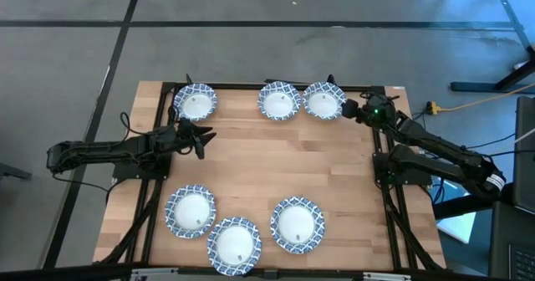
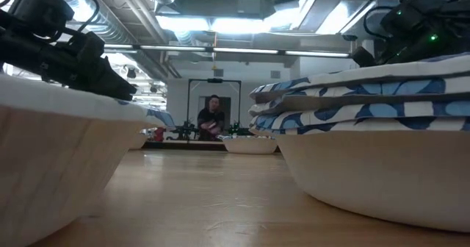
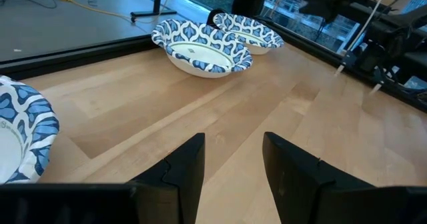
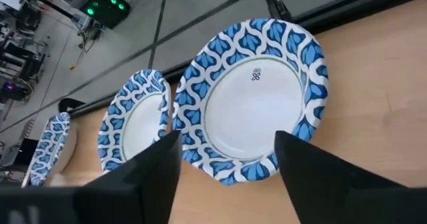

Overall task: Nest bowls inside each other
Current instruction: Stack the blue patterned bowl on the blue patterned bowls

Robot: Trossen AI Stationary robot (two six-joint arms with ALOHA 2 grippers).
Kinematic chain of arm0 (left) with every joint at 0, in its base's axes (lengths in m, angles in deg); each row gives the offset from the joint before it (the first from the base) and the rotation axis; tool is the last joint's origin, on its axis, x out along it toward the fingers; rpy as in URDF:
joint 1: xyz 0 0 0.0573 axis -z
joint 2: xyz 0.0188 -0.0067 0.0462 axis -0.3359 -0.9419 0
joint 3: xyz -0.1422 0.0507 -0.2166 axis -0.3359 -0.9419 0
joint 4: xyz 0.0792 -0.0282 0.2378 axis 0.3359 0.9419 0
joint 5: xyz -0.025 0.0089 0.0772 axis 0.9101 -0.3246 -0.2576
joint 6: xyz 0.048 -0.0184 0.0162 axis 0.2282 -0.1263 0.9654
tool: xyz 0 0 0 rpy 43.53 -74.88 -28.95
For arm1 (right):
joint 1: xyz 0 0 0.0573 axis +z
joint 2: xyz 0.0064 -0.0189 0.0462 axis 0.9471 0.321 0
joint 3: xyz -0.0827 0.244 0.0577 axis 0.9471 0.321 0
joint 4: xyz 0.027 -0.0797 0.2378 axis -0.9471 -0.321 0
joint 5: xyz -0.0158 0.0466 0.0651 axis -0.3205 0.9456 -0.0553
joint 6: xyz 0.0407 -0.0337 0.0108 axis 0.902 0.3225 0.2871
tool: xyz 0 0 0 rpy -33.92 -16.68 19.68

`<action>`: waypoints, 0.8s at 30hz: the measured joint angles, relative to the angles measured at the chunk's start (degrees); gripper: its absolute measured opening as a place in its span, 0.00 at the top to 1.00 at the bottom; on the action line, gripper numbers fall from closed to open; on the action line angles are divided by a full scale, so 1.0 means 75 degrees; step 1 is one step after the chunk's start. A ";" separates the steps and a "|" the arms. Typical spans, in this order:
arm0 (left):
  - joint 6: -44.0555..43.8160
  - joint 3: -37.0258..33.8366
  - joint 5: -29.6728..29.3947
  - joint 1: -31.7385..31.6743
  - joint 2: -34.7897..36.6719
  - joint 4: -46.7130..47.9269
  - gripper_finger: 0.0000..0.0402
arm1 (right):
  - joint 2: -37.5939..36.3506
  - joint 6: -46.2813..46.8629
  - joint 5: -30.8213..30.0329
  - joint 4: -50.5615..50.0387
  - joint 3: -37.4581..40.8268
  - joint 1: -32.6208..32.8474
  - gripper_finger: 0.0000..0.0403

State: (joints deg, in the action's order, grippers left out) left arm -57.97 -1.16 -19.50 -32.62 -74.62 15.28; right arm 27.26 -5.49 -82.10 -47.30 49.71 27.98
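The right gripper (image 4: pixel 227 159) was spread wide, with one bowl (image 4: pixel 253 111) just past its fingertips. A second bowl (image 4: pixel 137 121) sat beside that one. The left gripper (image 3: pixel 233 159) was spread too, holding nothing, well above the table (image 3: pixel 320 117). Its nearest bowl (image 3: pixel 20 137) was off to one side.
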 joint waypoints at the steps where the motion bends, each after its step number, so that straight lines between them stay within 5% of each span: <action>1: -0.0001 0.0001 0.0000 0.0000 0.0002 0.0000 0.64 | 0.0000 0.0138 0.0052 -0.0017 0.0000 0.0001 0.39; 9: 0.0003 0.0001 -0.0006 0.0000 0.0000 0.0000 0.64 | 0.0237 0.1371 0.0286 -0.0483 0.0373 0.0001 0.41; 24: 0.0000 0.0001 -0.0006 0.0000 -0.0001 0.0000 0.64 | 0.0793 0.1957 0.0343 0.1578 0.1180 0.0001 0.41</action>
State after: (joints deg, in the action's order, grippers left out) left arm -57.97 -1.15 -19.55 -32.62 -74.63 15.27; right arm 33.21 9.19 -79.53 -35.47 58.56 27.99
